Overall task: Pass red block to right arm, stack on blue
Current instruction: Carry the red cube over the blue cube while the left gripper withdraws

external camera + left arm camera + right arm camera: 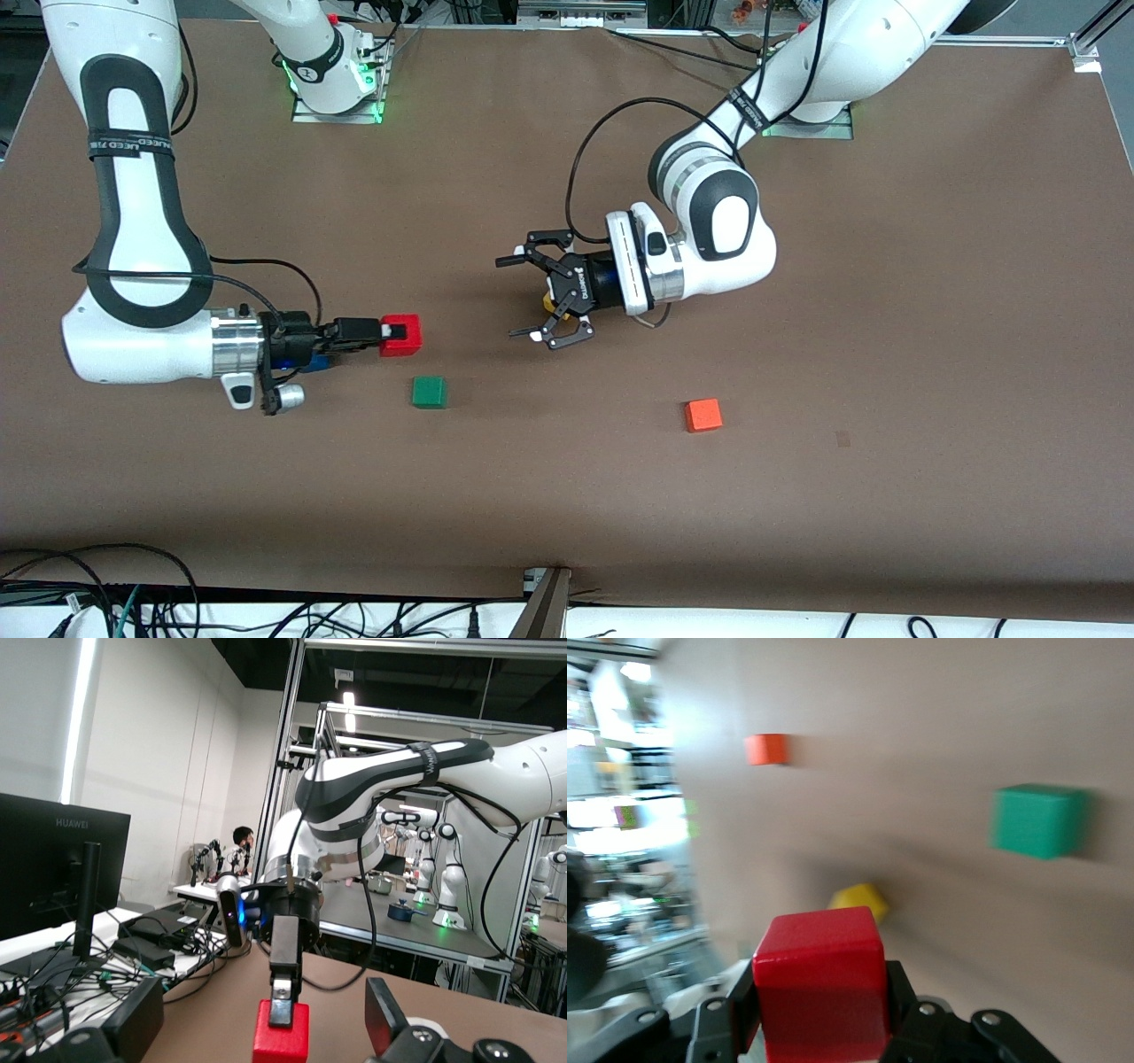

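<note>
My right gripper is shut on the red block and holds it sideways, high over the table, well above the green cube. In the right wrist view the red block sits between the black fingers. My left gripper is open and empty, a short way from the block and pointing at it. In the left wrist view the block shows between its spread fingers. A blue patch shows under the right wrist; I cannot tell whether it is the blue cube.
An orange-red cube lies toward the left arm's end, nearer to the front camera. A yellow cube lies partly hidden under the left gripper. The right wrist view shows the green, orange-red and yellow cubes.
</note>
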Robot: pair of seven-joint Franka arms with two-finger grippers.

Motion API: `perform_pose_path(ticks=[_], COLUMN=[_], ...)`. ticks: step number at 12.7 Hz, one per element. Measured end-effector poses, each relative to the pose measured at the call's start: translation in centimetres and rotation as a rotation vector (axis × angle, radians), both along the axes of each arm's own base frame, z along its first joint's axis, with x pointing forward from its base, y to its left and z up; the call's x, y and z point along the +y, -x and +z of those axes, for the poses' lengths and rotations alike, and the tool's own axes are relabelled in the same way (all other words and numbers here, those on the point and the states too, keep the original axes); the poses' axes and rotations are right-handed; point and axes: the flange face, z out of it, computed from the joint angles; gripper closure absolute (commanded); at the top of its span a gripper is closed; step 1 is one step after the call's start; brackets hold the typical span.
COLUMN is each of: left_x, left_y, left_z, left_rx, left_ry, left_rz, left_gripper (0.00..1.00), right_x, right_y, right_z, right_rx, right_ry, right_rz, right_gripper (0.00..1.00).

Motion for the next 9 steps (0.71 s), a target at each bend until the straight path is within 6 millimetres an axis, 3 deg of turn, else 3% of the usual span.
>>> perform_pose_path(ticks=[4,9], left_x=[2.0,5.2], left_y=[-1.2,-2.8], left_z=[0.0,2.1], left_rx=[0.009,0.073], left_ry=[-0.077,-0.15], left_rz=[-0.051,-0.161], left_gripper=[0.0,0.0], right_x=[-3.2,-7.0], right_y=[-0.4,-0.3], right_z=[-1.1,-3.7], right_rx=[-0.089,-0.115], right_ry=[0.352,0.591], right_rz=[0.115,0.176], right_gripper=[0.9,0.9])
